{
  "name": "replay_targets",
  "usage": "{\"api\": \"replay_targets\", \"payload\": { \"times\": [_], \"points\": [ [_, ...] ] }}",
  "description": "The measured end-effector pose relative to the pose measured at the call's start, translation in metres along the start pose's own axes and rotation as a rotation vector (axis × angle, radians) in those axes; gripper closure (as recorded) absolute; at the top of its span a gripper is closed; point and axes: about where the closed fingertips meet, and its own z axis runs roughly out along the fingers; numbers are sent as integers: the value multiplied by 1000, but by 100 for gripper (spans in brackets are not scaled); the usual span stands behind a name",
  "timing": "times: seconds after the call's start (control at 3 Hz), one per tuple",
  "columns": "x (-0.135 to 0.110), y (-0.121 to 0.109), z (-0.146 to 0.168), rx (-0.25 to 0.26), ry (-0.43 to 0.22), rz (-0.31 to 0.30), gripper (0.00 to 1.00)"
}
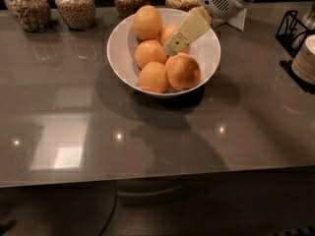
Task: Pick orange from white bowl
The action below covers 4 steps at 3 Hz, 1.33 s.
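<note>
tool: the tool [172, 44] hangs over the right half of the white bowl [123, 58], reaching down and to the left from the white wrist [219, 1] at the top right; its pale yellow tip overlaps the fruit in the view
tool state: cannot tell whether it is apart or together, or whether it touches any fruit
orange: the orange [147, 22], paler and slightly egg-shaped, lies at the back left of the white bowl against the rim, up and left of the tool's tip and apart from it
other fruit: four more oranges share the bowl: a middle orange [149, 53] just left of the tool's tip, a back orange [167, 32] partly hidden behind the tool, a front orange [153, 77], and a big mottled orange [183, 73] at the front right
white bowl: stands on the grey glossy table [74, 132], near its far side
background: glass jars [76, 6] of grain line the far edge
right side: a black wire rack [290, 31] and a stack of plates [305, 58] stand well apart from the bowl
</note>
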Motion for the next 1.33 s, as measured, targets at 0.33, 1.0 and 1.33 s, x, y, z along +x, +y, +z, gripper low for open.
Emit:
{"api": "replay_targets", "payload": {
  "times": [0.33, 1.0, 1.33],
  "points": [
    [-12, -17, 16, 59, -70, -11, 0],
    [-43, -48, 45, 169, -214, -12, 1],
    [-54, -56, 55, 202, -251, -13, 20]
  ]
}}
